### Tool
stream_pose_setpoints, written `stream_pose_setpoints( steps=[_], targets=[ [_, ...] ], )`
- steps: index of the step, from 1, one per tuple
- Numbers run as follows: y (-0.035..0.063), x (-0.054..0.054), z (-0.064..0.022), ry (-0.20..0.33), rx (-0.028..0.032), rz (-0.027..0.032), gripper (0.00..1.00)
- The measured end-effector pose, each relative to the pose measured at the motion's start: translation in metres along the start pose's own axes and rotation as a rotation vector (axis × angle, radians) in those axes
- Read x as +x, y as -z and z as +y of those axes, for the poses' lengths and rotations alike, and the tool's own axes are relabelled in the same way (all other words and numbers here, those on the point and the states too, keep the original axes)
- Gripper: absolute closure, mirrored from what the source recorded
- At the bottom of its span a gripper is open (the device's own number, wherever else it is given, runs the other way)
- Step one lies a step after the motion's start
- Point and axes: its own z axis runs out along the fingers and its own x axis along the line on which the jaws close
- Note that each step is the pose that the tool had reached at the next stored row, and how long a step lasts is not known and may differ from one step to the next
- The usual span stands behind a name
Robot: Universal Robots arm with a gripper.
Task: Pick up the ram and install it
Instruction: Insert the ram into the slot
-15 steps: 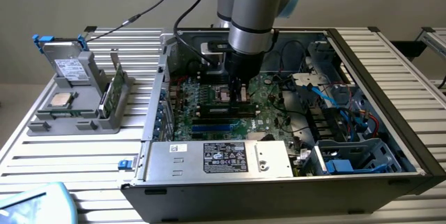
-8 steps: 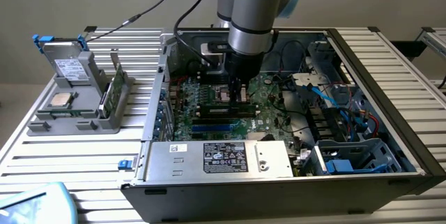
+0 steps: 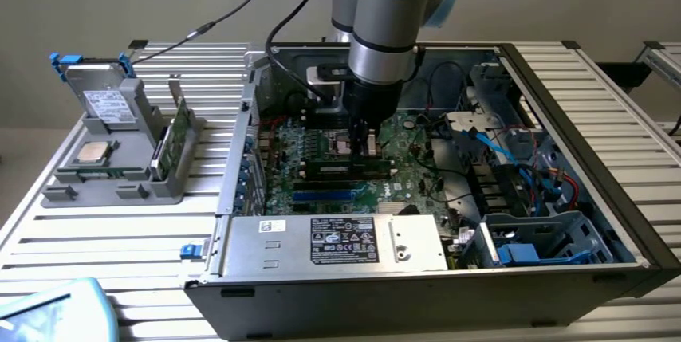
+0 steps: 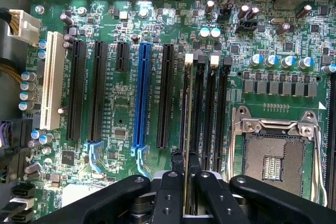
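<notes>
- The black two-fingered hand is clamped on the ram, a long, thin green circuit-board stick. One finger presses on each flat face.
- The ram stands inside the open black computer case on the slatted metal desk. It sits over the green motherboard, in line with the black memory slot that has a white end latch. This slot lies beside the empty silver processor socket. I cannot tell whether the ram is seated or only resting on the slot.
- Risk: if the stick is slightly off the slot's line or tilted, a downward push would probably jam it against the slot wall. That could flex the board or scrape the contacts.
- Risk: if one end goes down before the other, the stick may seat crooked, with only one latch caught.
- Risk: the notch cannot be seen from here. If the ram is reversed, pushing would meet the key and could crack the stick or the slot.
- Risk: the neighbouring slots are very close, so a finger could catch on one of them or on a latch.
- Orientation: the ram stands on edge with its thin top edge facing the wrist camera. Its contact edge is presumably turned down toward the board.
- Long axis: it runs parallel to the memory slots and the long blue expansion slot. In the exterior view this is across the case from left to right. One end reaches the white latch, and the other is hidden under the hand.
</notes>
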Motion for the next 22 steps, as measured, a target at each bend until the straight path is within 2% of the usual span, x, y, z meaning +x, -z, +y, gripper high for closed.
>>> stream_pose_setpoints(
  steps=[2, 4, 7, 8, 14, 22],
  targets=[
    [0.0000, 0.000, 0.0000, 0.000, 0.0000, -0.0001, 0.85],
    [0.0000, 0.000, 0.0000, 0.000, 0.0000, -0.0001, 0.72],
    [0.0002, 0.000, 0.0000, 0.000, 0.0000, 0.0001, 0.66],
    [0.0010, 0.000, 0.0003, 0.000, 0.0000, 0.0001, 0.60],
    [0.0105, 0.000, 0.0071, 0.000, 0.0001, -0.0001, 0.60],
    [0.0310, 0.002, 0.0129, 0.000, 0.0000, 0.0001, 0.60]
  ],
)
